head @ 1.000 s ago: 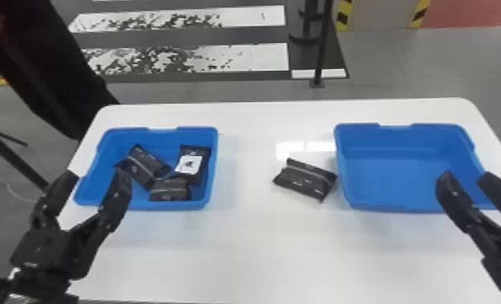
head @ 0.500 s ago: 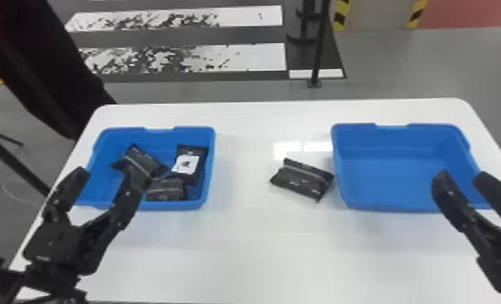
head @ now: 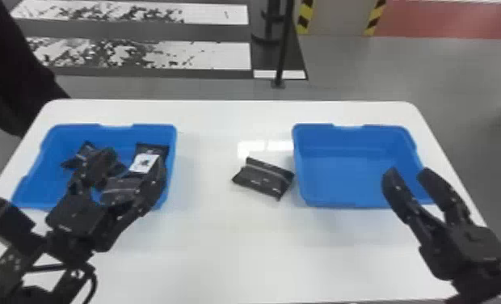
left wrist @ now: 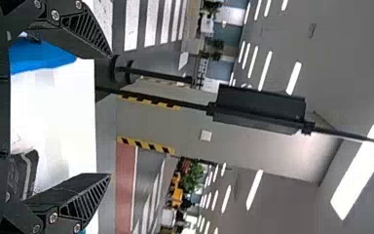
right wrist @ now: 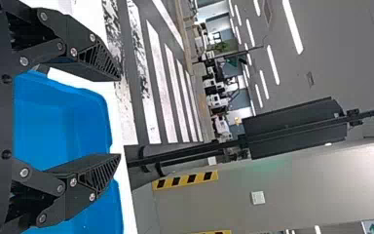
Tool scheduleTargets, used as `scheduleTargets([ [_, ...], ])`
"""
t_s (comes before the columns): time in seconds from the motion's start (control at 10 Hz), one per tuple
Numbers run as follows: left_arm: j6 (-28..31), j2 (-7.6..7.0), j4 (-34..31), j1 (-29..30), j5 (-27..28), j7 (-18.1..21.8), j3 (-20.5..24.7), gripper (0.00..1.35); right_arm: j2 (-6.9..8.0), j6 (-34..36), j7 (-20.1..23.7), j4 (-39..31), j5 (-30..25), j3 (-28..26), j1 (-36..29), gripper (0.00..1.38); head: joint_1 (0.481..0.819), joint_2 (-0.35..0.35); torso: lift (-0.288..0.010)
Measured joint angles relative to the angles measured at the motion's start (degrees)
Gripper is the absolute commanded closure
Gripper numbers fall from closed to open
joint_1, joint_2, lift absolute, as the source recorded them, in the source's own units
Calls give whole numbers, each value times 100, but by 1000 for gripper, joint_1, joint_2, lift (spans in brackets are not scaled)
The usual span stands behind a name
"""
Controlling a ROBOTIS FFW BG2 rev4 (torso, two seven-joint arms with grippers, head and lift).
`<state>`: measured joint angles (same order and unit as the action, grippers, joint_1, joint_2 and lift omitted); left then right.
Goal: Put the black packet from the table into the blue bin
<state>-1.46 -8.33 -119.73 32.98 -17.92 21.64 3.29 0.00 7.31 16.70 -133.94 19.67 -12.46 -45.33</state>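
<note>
Left hand (head: 133, 158): wide open, nothing gripped, over the left bin. Right hand (head: 408, 174): parked over the near right part of the right bin, fingers parted, empty. Packet (head: 263, 178) lies flat on the tabletop (head: 221, 250) between the bins, just beside the right bin's left wall; well apart from both hands, to the left hand's right and the right hand's left. Long axis runs crosswise at a slant, right end nearer the robot, left end farther. Left bin (head: 76, 128) holds three more packets (head: 152, 148), one white-labelled. Right bin (head: 350, 143) sits right of the packet. Pole (head: 283, 52) stands beyond the tabletop.

The bins (head: 350, 141) are blue, packet (head: 262, 180) black, table (head: 229, 250) white.
</note>
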Motion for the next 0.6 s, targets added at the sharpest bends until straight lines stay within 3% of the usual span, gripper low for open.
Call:
scheduleTargets([
  [0.4, 610, 31, 1024, -1400, 1363, 777, -658, 168, 0, 0, 0, 14, -19, 9, 33, 510, 695, -191, -110],
  [0.6, 895, 117, 1513, -2032, 2139, 1017, -935, 168, 0, 0, 0, 27, -24, 12, 36, 510, 695, -222, -110],
])
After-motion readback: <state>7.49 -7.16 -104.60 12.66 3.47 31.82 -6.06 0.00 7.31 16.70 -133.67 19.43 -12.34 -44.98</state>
